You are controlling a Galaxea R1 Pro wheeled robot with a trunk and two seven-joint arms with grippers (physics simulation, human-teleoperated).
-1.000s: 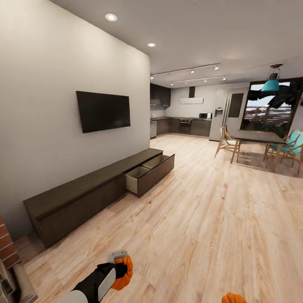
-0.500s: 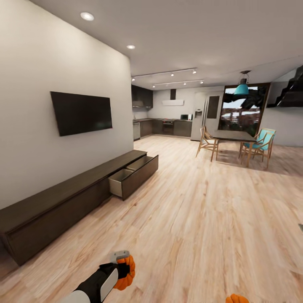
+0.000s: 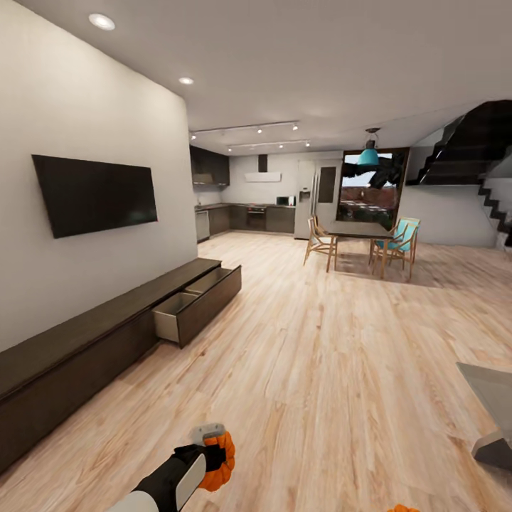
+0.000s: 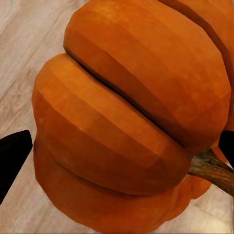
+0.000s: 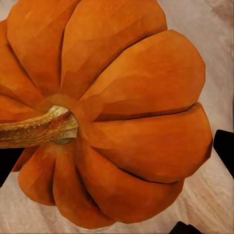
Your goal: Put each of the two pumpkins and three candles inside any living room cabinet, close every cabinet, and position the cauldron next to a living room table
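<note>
Both grippers clamp pumpkins: left gripper [image 3: 213, 455] lower centre, right gripper [image 5: 117, 229] too. Drive toward open cabinet [image 3: 107, 320] drawer at left-centre, keep loads level.

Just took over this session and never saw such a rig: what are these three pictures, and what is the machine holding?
It is a wheeled robot with two arms. The wide picture comes from its head camera: a living room with a long dark cabinet, one drawer pulled open, and the corner of a glass table. The left end effector shows low in that view, shut on an orange pumpkin. The other two pictures come from cameras on each wrist. Each shows a pumpkin between dark fingertips: the left one and the right one.
</note>
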